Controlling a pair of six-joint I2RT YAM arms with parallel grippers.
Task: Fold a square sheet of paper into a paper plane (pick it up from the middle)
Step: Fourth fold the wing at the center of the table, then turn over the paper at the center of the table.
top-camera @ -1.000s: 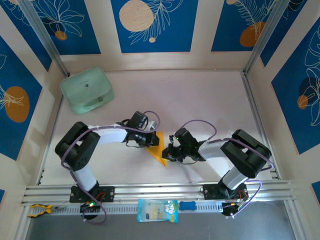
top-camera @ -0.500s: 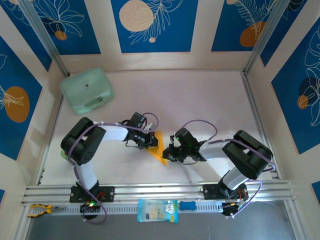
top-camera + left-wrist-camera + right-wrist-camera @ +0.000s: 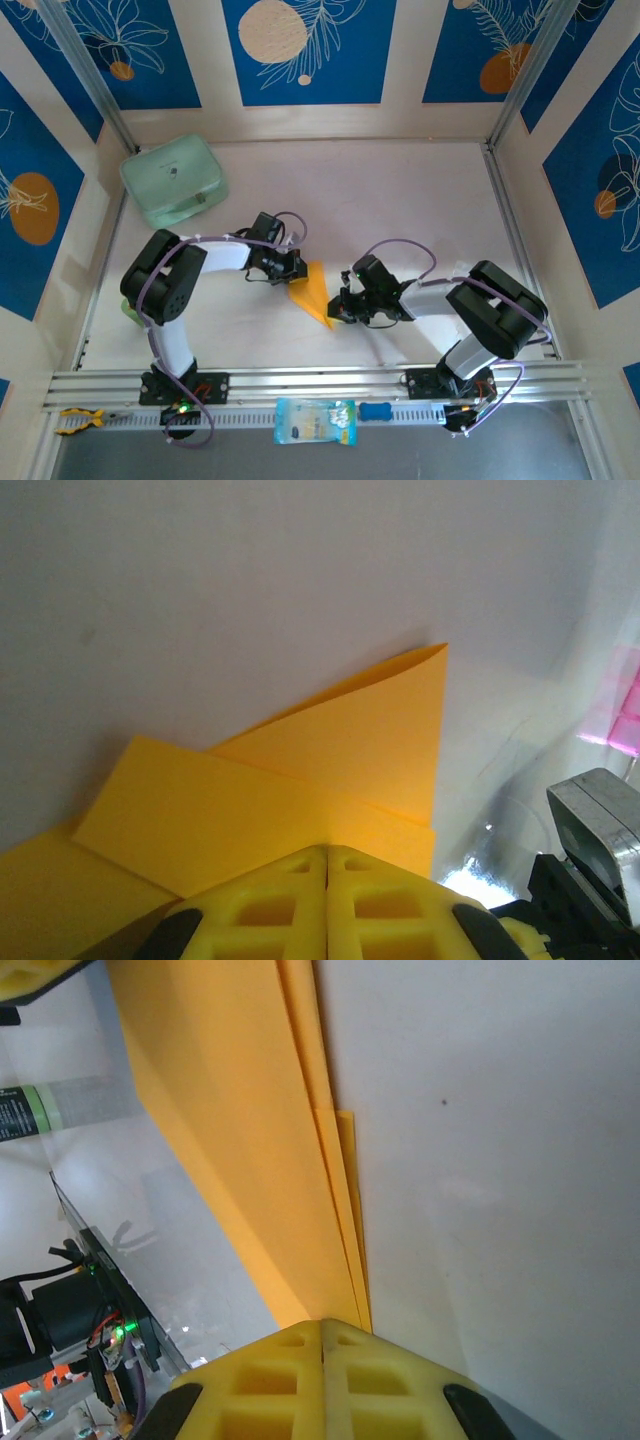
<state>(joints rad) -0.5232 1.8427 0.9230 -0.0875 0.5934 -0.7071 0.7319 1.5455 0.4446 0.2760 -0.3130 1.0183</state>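
The square sheet of paper (image 3: 313, 293), orange-yellow, lies folded into a pointed shape on the white table between my two arms. Its layered flaps show in the left wrist view (image 3: 350, 740), and its long folded edges in the right wrist view (image 3: 230, 1140). My left gripper (image 3: 292, 275) is shut, and its yellow tips (image 3: 328, 848) rest on the paper's wide left end. My right gripper (image 3: 340, 306) is also shut, its tips (image 3: 322, 1322) sitting on the paper's right edge near the point. I cannot tell whether either gripper pinches a layer.
A mint-green case (image 3: 173, 180) sits at the back left of the table. A pale blue packet (image 3: 314, 421) and a blue piece (image 3: 375, 411) lie on the aluminium rail (image 3: 320, 383) at the near edge. Patterned blue walls close in the table.
My left gripper has slid left and slightly back, uncovering more of the paper's wide end. The right gripper has barely moved.
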